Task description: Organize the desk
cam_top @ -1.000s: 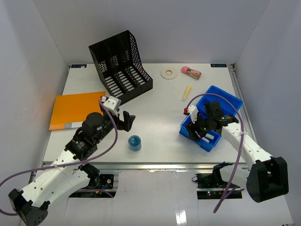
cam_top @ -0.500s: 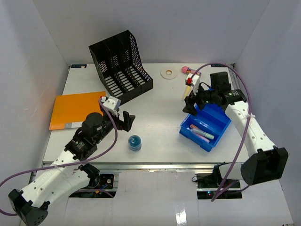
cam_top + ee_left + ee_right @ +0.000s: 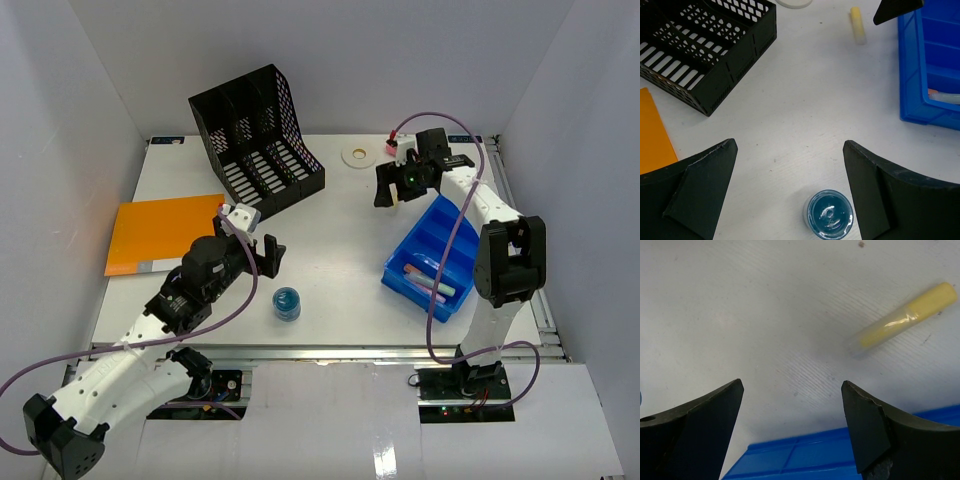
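Note:
The desk (image 3: 340,225) is a white tabletop with loose items on it. My left gripper (image 3: 268,255) hangs open over the front middle, with a small blue jar (image 3: 830,216) standing just below and between its fingers (image 3: 790,145), untouched. Open and empty, my right gripper (image 3: 388,190) hovers at the back right, above the far edge of the blue bin (image 3: 805,455). A yellow stick (image 3: 902,320) lies on the desk just beyond its fingers (image 3: 792,383). Pens lie in the blue bin (image 3: 440,255).
A black mesh file rack (image 3: 256,135) stands at the back left, with an orange folder (image 3: 160,232) lying flat in front of it. A white tape ring (image 3: 358,155) and a pink item (image 3: 392,148) lie near the back wall. Grey walls enclose the desk.
My right gripper rose out of the blue bin and swung to the back, over the yellow stick, its jaws widening. The left arm stayed about where it was.

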